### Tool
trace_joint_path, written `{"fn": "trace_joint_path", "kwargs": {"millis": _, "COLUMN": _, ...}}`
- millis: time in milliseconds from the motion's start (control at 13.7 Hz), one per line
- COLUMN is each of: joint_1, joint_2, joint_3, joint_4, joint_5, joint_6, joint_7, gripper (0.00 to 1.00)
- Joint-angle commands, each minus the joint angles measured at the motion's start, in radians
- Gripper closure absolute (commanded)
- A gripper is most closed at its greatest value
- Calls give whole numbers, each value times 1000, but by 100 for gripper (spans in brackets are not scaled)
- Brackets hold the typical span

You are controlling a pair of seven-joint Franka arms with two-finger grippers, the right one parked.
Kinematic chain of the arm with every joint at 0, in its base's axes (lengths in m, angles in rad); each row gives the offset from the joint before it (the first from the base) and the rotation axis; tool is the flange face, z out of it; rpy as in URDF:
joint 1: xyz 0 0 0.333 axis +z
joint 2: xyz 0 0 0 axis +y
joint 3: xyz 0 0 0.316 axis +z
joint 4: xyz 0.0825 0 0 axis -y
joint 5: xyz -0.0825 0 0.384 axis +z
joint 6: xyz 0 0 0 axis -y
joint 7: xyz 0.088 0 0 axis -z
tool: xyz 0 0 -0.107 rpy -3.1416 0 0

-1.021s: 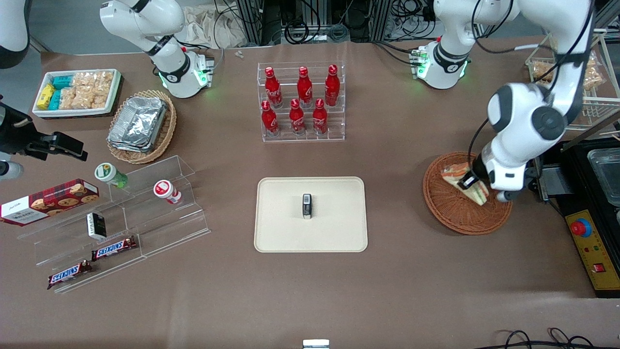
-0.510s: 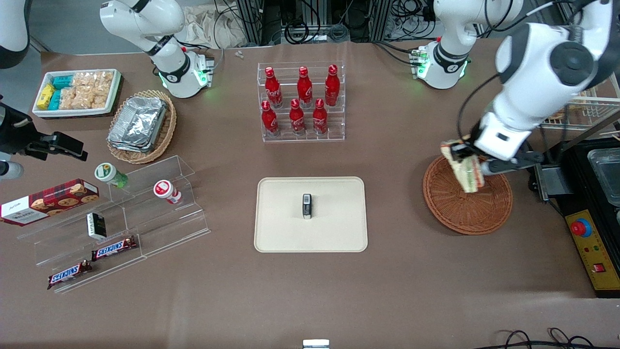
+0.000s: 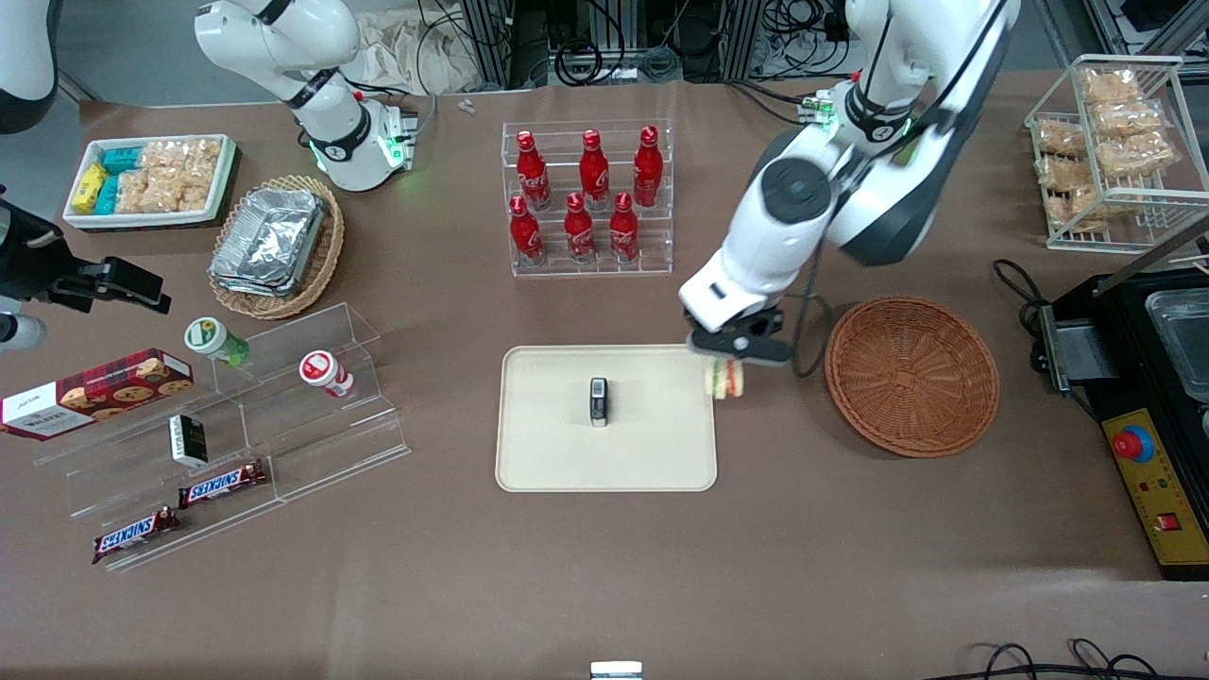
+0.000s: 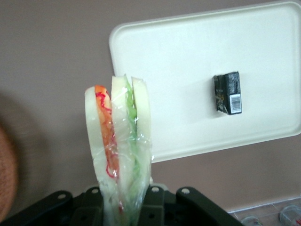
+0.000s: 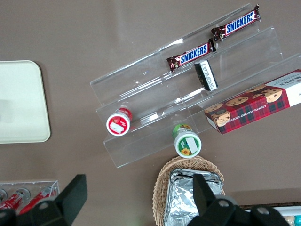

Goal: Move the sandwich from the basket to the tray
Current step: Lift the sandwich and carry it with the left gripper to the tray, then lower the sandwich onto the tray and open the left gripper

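Observation:
My left gripper (image 3: 728, 360) is shut on the sandwich (image 3: 725, 379), a wrapped wedge of white bread with red, orange and green layers, and holds it in the air by the cream tray's (image 3: 538, 463) edge nearest the basket. The wrist view shows the sandwich (image 4: 120, 150) standing up between the jaws, with the tray (image 4: 188, 61) below it. The reddish-brown wicker basket (image 3: 911, 375) lies empty, toward the working arm's end of the table.
A small black box (image 3: 598, 401) lies in the middle of the tray, also in the wrist view (image 4: 228, 92). A clear rack of red bottles (image 3: 586, 198) stands farther from the camera than the tray. Clear shelves with snacks (image 3: 227, 434) lie toward the parked arm's end.
My gripper lifted the sandwich out of the basket and carried it across to the tray's edge. The basket is now empty.

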Motion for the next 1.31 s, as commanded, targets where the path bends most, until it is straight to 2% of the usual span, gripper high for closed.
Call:
{"fn": "trace_joint_path", "kwargs": {"millis": 0, "joint_1": -46, "joint_2": 192, "joint_3": 5, "joint_4": 95, "joint_5": 68, "joint_6": 69, "joint_7": -36, "gripper": 100}}
{"fn": "trace_joint_path", "kwargs": {"millis": 219, "joint_1": -50, "joint_2": 315, "joint_3": 8, "joint_4": 178, "joint_5": 129, "joint_6": 73, "joint_7": -37, "gripper": 100}}
{"fn": "trace_joint_path", "kwargs": {"millis": 510, "joint_1": -43, "joint_2": 360, "joint_3": 9, "joint_4": 188, "joint_5": 168, "joint_6": 73, "joint_7": -37, "gripper": 100}}
{"fn": "trace_joint_path", "kwargs": {"millis": 583, "joint_1": -41, "joint_2": 369, "joint_3": 11, "joint_4": 195, "joint_5": 175, "joint_6": 76, "joint_7": -37, "gripper": 90}}
{"fn": "trace_joint_path", "kwargs": {"millis": 656, "joint_1": -43, "joint_2": 380, "joint_3": 23, "joint_4": 205, "joint_5": 177, "joint_6": 79, "joint_7": -37, "gripper": 52}}
{"fn": "trace_joint_path", "kwargs": {"millis": 729, "joint_1": -43, "joint_2": 391, "joint_3": 25, "joint_4": 210, "joint_5": 178, "joint_6": 80, "joint_7": -37, "gripper": 1}}
{"fn": "trace_joint_path", "kwargs": {"millis": 948, "joint_1": -41, "joint_2": 376, "joint_3": 25, "joint_4": 212, "joint_5": 166, "joint_6": 79, "joint_7": -51, "gripper": 0}}
{"fn": "trace_joint_path", "kwargs": {"millis": 1094, "joint_1": -41, "joint_2": 278, "joint_3": 23, "joint_4": 192, "joint_5": 162, "joint_6": 51, "joint_7": -149, "gripper": 0}}
{"fn": "trace_joint_path", "kwargs": {"millis": 1240, "joint_1": -41, "joint_2": 166, "joint_3": 23, "joint_4": 184, "joint_5": 159, "joint_6": -48, "joint_7": -212, "gripper": 0}}
